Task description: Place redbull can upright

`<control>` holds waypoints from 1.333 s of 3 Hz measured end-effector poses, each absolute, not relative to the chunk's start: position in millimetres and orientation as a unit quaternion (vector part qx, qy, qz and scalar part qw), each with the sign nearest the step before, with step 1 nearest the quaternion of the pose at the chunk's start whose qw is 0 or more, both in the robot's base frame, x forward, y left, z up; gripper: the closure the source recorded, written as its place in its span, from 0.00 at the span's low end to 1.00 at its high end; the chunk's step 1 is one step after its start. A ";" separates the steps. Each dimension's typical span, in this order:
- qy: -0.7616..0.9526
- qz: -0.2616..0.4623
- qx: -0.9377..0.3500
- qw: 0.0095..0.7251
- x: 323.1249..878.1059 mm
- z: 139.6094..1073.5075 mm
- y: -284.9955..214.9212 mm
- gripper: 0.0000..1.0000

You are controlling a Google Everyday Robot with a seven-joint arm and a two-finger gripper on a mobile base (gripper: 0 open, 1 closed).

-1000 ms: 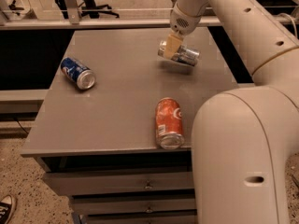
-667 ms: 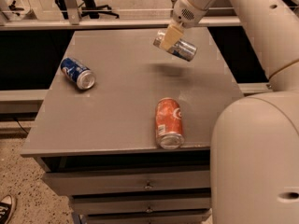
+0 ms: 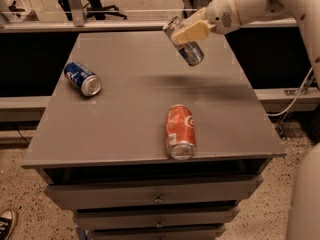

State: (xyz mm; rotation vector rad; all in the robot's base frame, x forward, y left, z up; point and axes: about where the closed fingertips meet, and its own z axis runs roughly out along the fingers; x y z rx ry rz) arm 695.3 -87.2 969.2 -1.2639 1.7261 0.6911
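Note:
The redbull can (image 3: 185,42) is slim and silver with blue patches. It hangs tilted in the air above the back right part of the grey table (image 3: 125,119), its top end up and to the left. My gripper (image 3: 191,33) reaches in from the upper right and is shut on the can's middle, its tan fingers (image 3: 195,31) across the can's side. A faint shadow lies on the table below it.
A wider dark blue can (image 3: 82,78) lies on its side at the table's left. An orange-red can (image 3: 180,131) lies on its side near the front edge. Drawers sit under the tabletop. My white arm (image 3: 260,4) spans the upper right.
My gripper has carried the redbull can higher while the arm swung away from the lower right of the view. The other two cans have not moved.

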 end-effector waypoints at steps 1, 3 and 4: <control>0.628 0.356 -0.480 0.498 683.7 973.5 -95.2 1.00; 0.532 0.426 -0.465 0.565 658.7 954.9 -112.4 1.00; 0.510 0.447 -0.457 0.576 650.6 940.1 -115.2 1.00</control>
